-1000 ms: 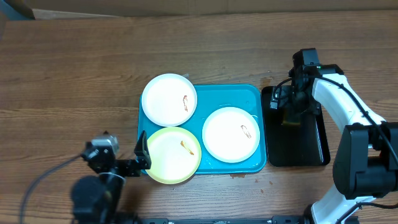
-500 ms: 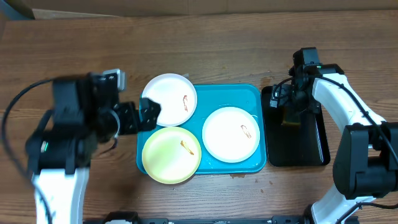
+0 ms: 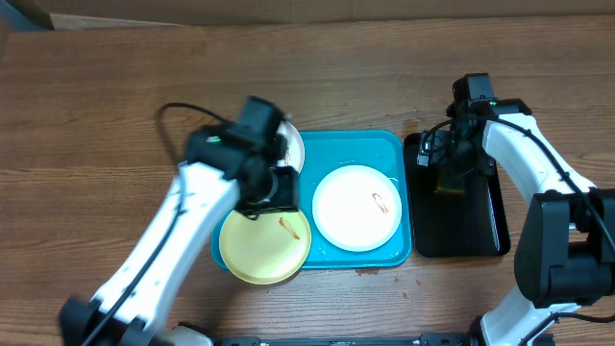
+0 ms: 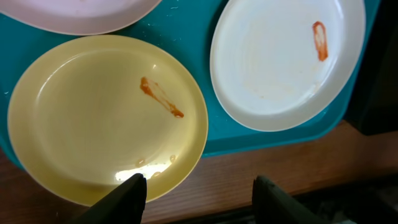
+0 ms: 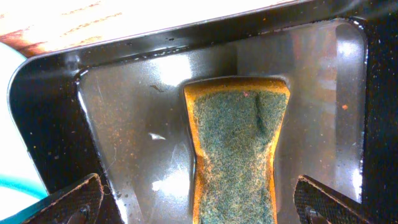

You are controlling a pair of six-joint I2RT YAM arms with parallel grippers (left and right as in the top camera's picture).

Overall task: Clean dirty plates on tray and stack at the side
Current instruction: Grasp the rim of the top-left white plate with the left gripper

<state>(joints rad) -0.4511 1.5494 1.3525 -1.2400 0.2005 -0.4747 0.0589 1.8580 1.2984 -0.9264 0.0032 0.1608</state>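
Note:
The turquoise tray (image 3: pixel 356 137) holds three plates, each with a reddish smear. The pale yellow plate (image 3: pixel 261 245) is at front left, one white plate (image 3: pixel 357 208) at right, and the other white plate (image 3: pixel 294 151) at back left, mostly hidden under my left arm. My left gripper (image 3: pixel 275 188) is open and empty above the yellow plate's far edge. In the left wrist view (image 4: pixel 200 190) its fingers hang over the yellow plate (image 4: pixel 106 118) and the table, with the white plate (image 4: pixel 283 59) beside it. My right gripper (image 5: pixel 198 194) is open, straddling a sponge (image 5: pixel 233 143).
A smaller black tray (image 3: pixel 480 226) stands right of the turquoise tray and holds the green-and-yellow sponge (image 3: pixel 448 180) on a wet surface (image 5: pixel 124 124). Bare wooden table (image 3: pixel 106 106) lies left of and behind the trays.
My left arm has swung from the front left of the table up and right, over the tray's left side, covering the back white plate. The right arm has not moved.

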